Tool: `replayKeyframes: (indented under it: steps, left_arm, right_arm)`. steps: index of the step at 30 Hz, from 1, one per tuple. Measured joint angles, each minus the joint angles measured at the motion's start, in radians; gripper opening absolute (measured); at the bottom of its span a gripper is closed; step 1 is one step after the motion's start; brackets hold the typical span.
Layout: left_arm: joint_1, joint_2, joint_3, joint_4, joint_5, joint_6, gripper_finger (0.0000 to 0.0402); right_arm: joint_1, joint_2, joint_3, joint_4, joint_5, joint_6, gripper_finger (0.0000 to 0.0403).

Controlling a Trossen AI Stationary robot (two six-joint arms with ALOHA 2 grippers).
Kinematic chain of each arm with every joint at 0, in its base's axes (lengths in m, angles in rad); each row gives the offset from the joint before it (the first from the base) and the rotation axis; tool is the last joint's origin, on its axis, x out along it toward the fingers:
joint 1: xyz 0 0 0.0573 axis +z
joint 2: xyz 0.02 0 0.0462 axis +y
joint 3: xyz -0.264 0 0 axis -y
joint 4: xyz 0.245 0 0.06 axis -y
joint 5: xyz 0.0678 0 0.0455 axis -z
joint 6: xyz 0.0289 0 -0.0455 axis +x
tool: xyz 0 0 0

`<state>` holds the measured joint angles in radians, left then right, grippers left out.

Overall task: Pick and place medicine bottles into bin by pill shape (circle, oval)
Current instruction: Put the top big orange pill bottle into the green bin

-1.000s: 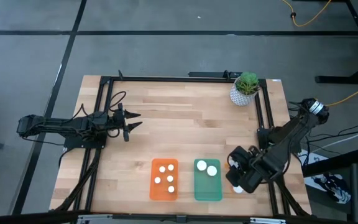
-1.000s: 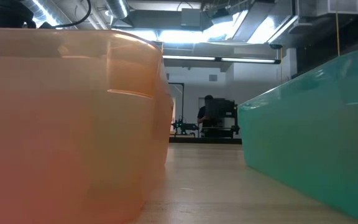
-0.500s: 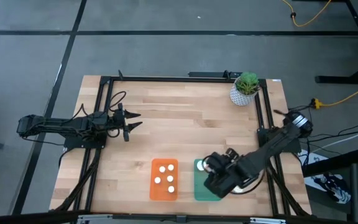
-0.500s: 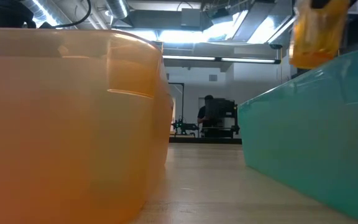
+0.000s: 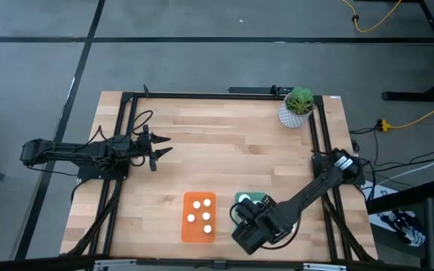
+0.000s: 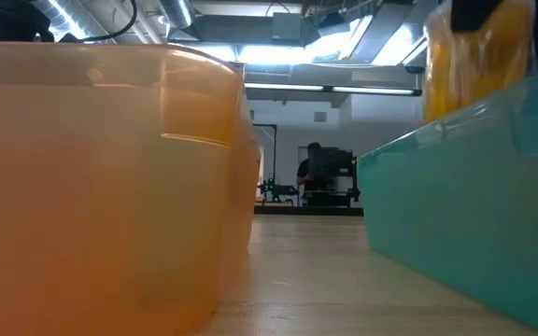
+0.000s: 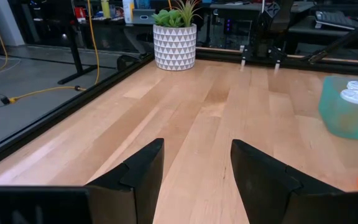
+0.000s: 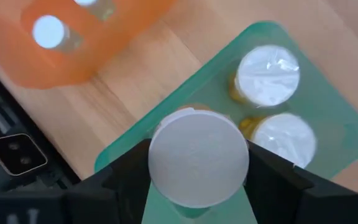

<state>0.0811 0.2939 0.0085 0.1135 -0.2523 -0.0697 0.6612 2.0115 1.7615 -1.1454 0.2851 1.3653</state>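
Right gripper (image 8: 197, 165) jaws clamp an amber bottle (image 8: 198, 155) above the teal tray (image 8: 328, 134); left gripper (image 7: 194, 171) jaws gape, empty.

**Robot body: visual condition**

Both arms are dark, near-black, built of slim jointed links. The left arm (image 5: 81, 154) carries thin black cables looping near its wrist. The left gripper (image 7: 194, 180) has two flat, angular, matte black fingers. The right arm (image 5: 315, 188) shows a pale band at one joint. The right gripper (image 8: 197, 171) has broad black fingers.
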Motion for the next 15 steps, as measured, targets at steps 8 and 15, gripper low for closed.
replayKeyframes:
  steps: [8, 15]
  left_arm:
    - [0.000, 0.000, 0.000, 0.000, 0.000, 0.000, 0.0179]
    - [0.000, 0.000, 0.000, 0.000, 0.000, 0.000, 0.0179]
  right_arm:
    - [-0.011, 0.094, -0.001, 0.010, -0.030, 0.047, 0.0226]
    - [-0.038, 0.117, -0.002, 0.054, -0.052, 0.050, 0.0228]
